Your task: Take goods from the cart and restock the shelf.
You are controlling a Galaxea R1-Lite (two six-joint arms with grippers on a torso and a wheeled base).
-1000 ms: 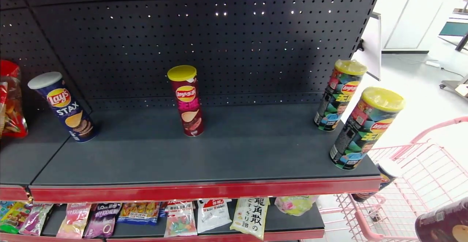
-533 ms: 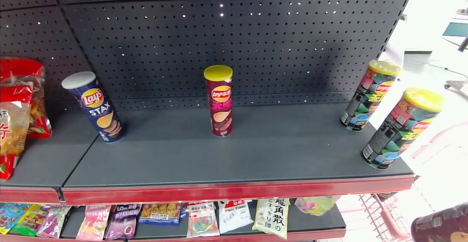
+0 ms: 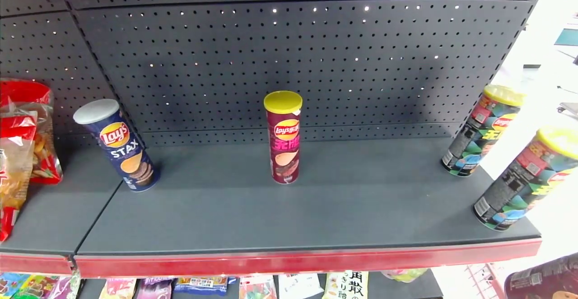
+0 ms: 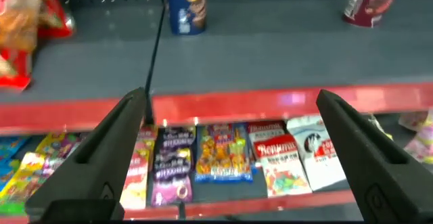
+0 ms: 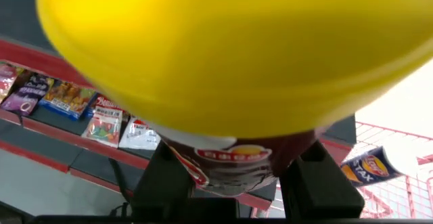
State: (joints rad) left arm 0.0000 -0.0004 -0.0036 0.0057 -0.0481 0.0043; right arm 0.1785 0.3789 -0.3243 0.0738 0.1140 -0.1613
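dark grey metal shelf board with a red front edge [image 3: 271, 226], dotted pegboard back panel [image 3: 271, 64] behind it. standing on the board, well apart from each other:
- navy blue crisp tube with a pale grey lid [image 3: 118, 147], at the left end. its label has a round red-and-yellow logo, white lettering and a crisp picture.
- maroon crisp tube with a yellow lid [image 3: 283, 138], mid-shelf. same round logo, pink characters below it.
- two black tubes with multicoloured geometric labels and yellow lids at the right end, one near the back [image 3: 481, 132], one near the front edge [image 3: 524, 179].

red and clear snack bags [image 3: 22, 145] sit on the neighbouring board to the left. small printed sweet packets [image 4: 223, 156] hang in a row on the lower shelf; some of their print is too small to make out.

left gripper [image 4: 233, 149]: released, black fingers [image 4: 101, 163] spread wide with nothing between them. it is level with the red shelf edge, packets beyond.

right gripper [image 5: 240, 176]: clenched on a second maroon tube with a yellow lid [image 5: 223, 48], one finger on each side of the body. the lid faces the wrist camera. in the head view this tube [image 3: 542, 278] is low at the right, below the shelf board and clear of it.

pink wire cart [image 5: 406, 197] lies beyond the held tube, with a navy blue tube lying on its side [image 5: 365, 166] in it.
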